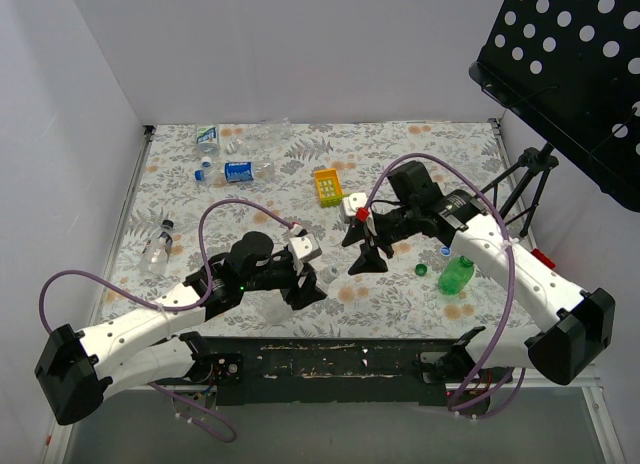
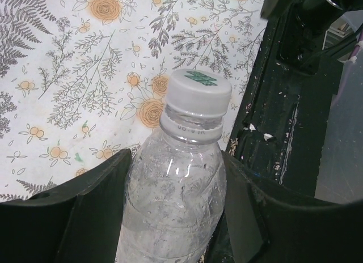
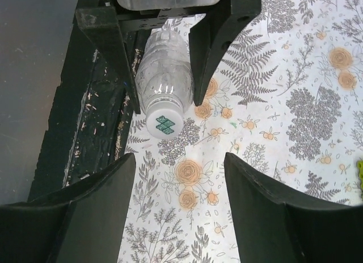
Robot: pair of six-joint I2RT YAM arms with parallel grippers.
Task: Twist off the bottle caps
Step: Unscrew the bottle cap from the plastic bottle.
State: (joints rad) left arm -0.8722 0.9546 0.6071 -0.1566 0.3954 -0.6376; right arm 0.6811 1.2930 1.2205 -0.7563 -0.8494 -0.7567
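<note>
Table (image 1: 440, 154): floral cloth with bottles scattered over it; we judge the job partway done.
Left tool (image 2: 173, 183): clamped around the clear bottle (image 3: 161, 64), which it holds low over the near edge.
Right tool (image 3: 178, 183): spread wide and empty, facing the bottle's top without touching it.
Green bottle (image 1: 457, 274): lying right of centre with a green cap (image 1: 421, 270) loose beside it; we count that one done.
Far-left bottles (image 1: 240, 171): three, apparently untouched.
White cap (image 2: 198, 90): seated on the held bottle, so left to do.
</note>
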